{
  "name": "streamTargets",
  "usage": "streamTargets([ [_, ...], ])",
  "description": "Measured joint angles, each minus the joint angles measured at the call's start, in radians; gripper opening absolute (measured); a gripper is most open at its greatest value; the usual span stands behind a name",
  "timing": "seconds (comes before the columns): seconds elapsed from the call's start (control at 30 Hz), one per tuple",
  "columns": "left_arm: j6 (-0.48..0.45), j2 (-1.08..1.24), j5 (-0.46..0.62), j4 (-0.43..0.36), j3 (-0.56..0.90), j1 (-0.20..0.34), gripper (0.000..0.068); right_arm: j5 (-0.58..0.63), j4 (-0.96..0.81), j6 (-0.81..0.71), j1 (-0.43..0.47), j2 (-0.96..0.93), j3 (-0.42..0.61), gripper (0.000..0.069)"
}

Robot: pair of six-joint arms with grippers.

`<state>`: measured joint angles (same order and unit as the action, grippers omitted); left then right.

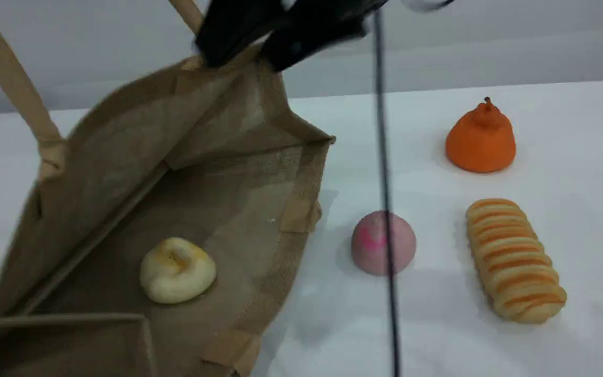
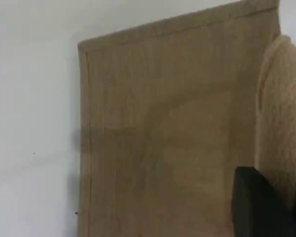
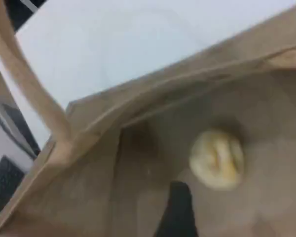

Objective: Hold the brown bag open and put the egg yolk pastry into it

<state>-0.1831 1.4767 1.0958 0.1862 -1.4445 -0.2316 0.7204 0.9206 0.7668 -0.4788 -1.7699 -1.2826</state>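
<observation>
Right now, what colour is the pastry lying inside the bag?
Cream-white egg yolk pastry with a yellowish-brown top; clearest in the scene view.

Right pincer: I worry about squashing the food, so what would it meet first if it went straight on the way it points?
Probably the brown bag's inner cloth, just beside the egg yolk pastry; depth is unclear.

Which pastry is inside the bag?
The cream-white egg yolk pastry, lying in the brown bag. The pink bun and striped loaf sit outside.

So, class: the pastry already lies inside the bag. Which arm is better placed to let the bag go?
Left. Its gripper clamps the brown bag at the rim; the egg yolk pastry lies loose inside.
</observation>
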Motion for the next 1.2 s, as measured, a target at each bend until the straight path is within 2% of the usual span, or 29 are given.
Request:
streamTargets([
  [0.2, 0.003, 0.000, -0.128, 0.016, 0.110, 0.000, 0.0083, 0.162, -0.222, -0.208, 0.022, 0.154, 0.000, 0.0531],
  [0.57, -0.003, 0.000, -0.379, 0.073, 0.337, 0.000, 0.0083, 0.343, -0.602, -0.540, 0.022, 0.385, 0.000, 0.0531],
  [0.77, -0.070, 0.000, -0.497, 0.158, 0.472, 0.000, 0.0084, 0.448, -0.817, -0.720, 0.022, 0.534, 0.000, 0.0531],
  [0.9, -0.076, 0.004, -0.551, 0.161, 0.534, 0.000, 0.0094, 0.507, -0.876, -0.794, 0.022, 0.644, 0.000, 0.0531],
  [1.03, -0.076, 0.035, -0.592, 0.159, 0.538, 0.000, 0.0134, 0.506, -0.874, -0.833, 0.022, 0.761, 0.000, 0.0531],
  [1.2, -0.074, 0.120, -0.621, 0.162, 0.538, 0.000, 0.0244, 0.506, -0.875, -0.876, 0.022, 0.919, 0.000, 0.0531],
])
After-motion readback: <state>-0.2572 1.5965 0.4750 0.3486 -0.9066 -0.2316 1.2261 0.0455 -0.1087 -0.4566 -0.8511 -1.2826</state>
